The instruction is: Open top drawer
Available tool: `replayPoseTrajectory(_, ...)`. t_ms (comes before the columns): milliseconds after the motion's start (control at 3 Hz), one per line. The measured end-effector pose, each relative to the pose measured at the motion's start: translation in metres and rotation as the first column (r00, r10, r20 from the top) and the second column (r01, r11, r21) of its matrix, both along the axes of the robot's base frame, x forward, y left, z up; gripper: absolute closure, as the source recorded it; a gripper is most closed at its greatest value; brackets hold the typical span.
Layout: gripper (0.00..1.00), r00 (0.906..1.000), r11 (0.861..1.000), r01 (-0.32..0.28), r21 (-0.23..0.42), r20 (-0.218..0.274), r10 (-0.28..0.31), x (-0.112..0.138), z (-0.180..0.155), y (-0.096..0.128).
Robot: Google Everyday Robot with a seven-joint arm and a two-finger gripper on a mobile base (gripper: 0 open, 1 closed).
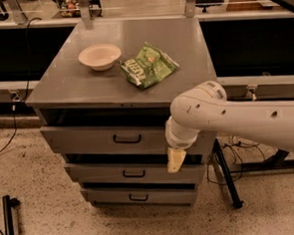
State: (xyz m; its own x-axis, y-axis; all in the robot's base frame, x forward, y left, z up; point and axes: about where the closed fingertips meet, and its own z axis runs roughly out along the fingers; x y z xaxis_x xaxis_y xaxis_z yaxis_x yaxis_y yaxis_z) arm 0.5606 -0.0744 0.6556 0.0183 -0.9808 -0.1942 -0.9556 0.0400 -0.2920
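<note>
The top drawer (88,138) sits just under the tabletop (75,89), its handle (127,139) at mid-front. The gripper (176,160) hangs by the drawer's right end, well right of the handle; whether it is wide or narrow cannot be told. A clean pull likely can start from where it is, drawing straight out.

Lighting dim and warm, falling from overhead. The cabinet top (75,86) is evenly lit, paler toward its far edge. Deep shadow fills the gap above the top drawer (88,138) and the recesses behind. The gripper (176,160) (pale, among the brightest surfaces) hangs before the drawer fronts, right of the handles.
</note>
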Motion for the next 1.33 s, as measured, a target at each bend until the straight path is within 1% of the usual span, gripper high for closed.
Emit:
replayPoseTrajectory(333, 0.11, 0.9998, 1.000, -0.014, 0.010, -0.017, 0.014, -0.005, 0.005, 0.004)
replayPoseTrajectory(667, 0.15, 0.9990, 0.999, -0.001, 0.044, -0.045, 0.003, -0.020, 0.011, 0.009)
replayPoseTrajectory(1000, 0.25, 0.9966, 0.997, 0.007, 0.081, -0.082, 0.000, -0.038, 0.014, 0.013)
replayPoseTrajectory(1333, 0.24, 0.9920, 0.994, -0.013, 0.107, -0.123, 0.026, -0.052, 0.020, 0.022)
